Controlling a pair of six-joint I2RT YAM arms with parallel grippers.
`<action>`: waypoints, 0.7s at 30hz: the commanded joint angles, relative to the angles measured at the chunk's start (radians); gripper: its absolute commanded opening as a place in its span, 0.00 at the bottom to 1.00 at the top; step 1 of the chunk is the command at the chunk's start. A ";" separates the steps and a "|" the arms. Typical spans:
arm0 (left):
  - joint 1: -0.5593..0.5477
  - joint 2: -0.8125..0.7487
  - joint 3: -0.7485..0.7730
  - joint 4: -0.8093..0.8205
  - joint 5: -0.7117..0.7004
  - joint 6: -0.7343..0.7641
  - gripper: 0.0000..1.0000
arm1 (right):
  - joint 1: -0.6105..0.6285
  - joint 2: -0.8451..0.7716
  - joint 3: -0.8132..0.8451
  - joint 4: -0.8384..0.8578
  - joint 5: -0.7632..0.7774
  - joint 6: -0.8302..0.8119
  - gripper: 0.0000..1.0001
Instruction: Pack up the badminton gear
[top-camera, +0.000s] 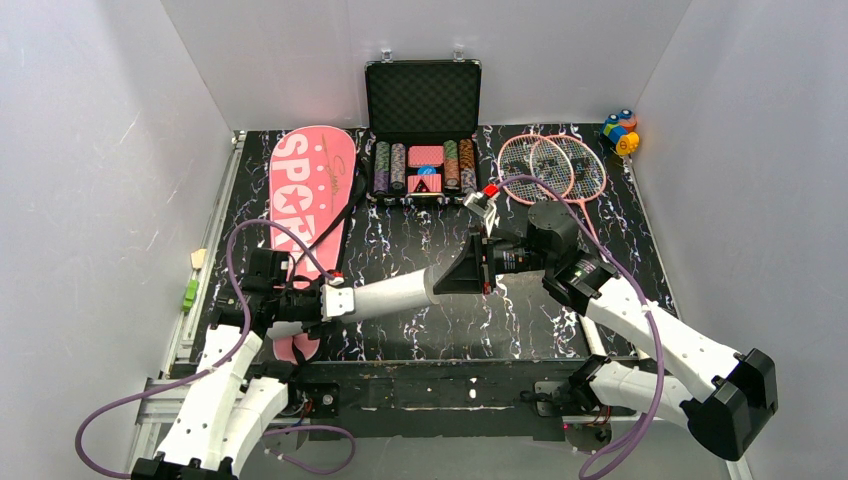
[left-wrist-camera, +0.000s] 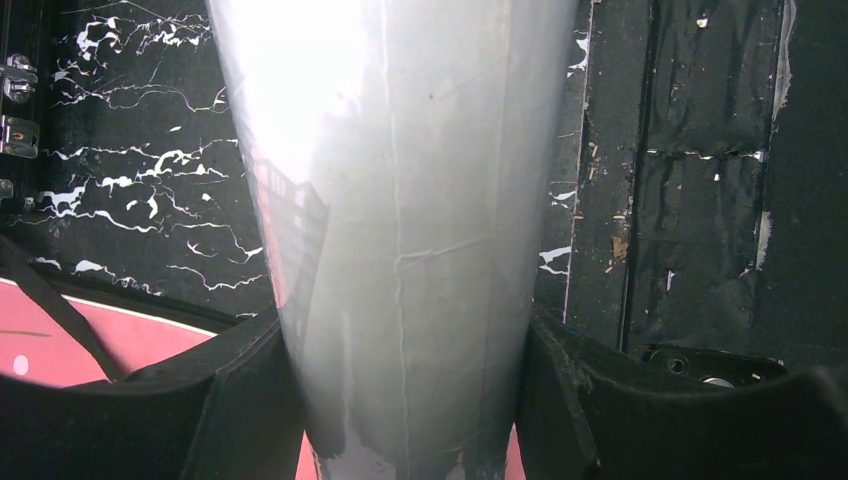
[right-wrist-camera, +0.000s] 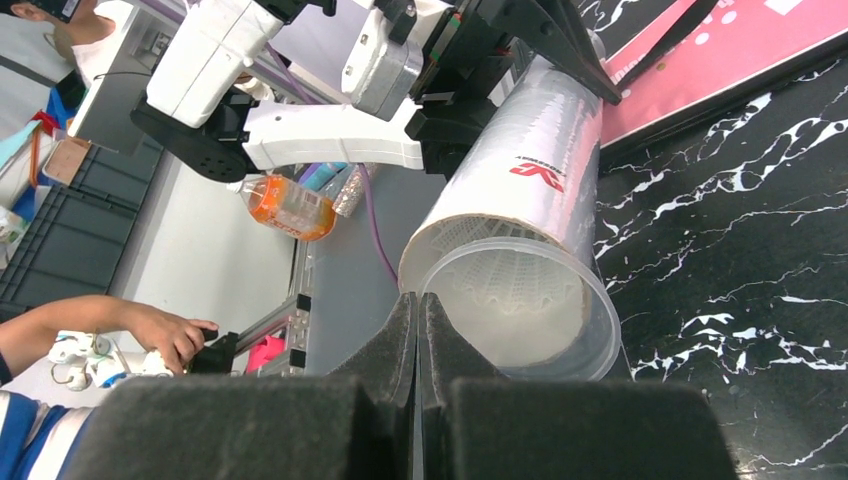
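Top view: the long, glossy white tube (top-camera: 390, 292) lies across the middle of the frame, with its long axis running from left to right. The left gripper (top-camera: 325, 300) holds it near its middle, and the right gripper (top-camera: 445, 284) points at its right end.

Left wrist view: the black fingers (left-wrist-camera: 230, 410) clamp the tube from both sides.

Right wrist view: the jaws are pressed together and I see nothing between them. The tube's mouth, with a clear plastic cap (right-wrist-camera: 605, 320), is just beyond the tips, on nearly the same axis.

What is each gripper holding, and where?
Left gripper grips the white tube near its middle. Right gripper is shut at the tube's mouth, apparently empty.
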 joint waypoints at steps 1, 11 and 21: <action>-0.001 -0.006 0.041 0.015 0.051 0.001 0.47 | 0.022 -0.008 -0.007 0.085 -0.017 0.016 0.01; -0.001 -0.009 0.040 0.013 0.048 0.000 0.47 | 0.033 -0.005 -0.017 0.115 -0.029 0.026 0.01; -0.001 -0.010 0.044 0.007 0.049 0.000 0.47 | 0.032 0.018 -0.031 0.111 -0.034 0.013 0.10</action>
